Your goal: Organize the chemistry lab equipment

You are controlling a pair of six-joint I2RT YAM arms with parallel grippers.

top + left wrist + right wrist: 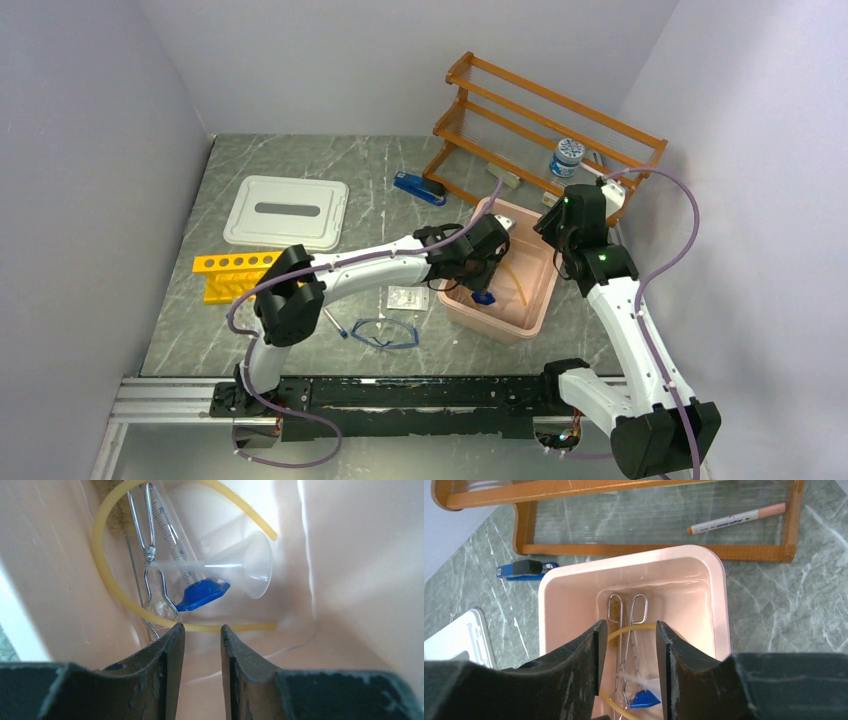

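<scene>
Left gripper is down inside the pink tub, fingers parted by a fairly narrow gap with nothing between them and not touching anything. Just past the tips, on the tub floor, lies the tan rubber tubing, looping round a graduated cylinder with a blue base, a clear funnel and some metal tongs. The funnel lies on its side, its stem across the cylinder.

Right gripper hangs above the same tub from the other side, looking into it at a slant. Its fingers are spread too and grip nothing; through the gap you can see the tubing and tongs below.

The rest of the gear is out on the table left of the tub: the white flat packet just beside it, the blue-framed goggles nearer the arm bases, and a small blue-capped tube next to the goggles. The blue stapler lies behind the tub near the wooden rack, and a marker lies on the rack.
</scene>
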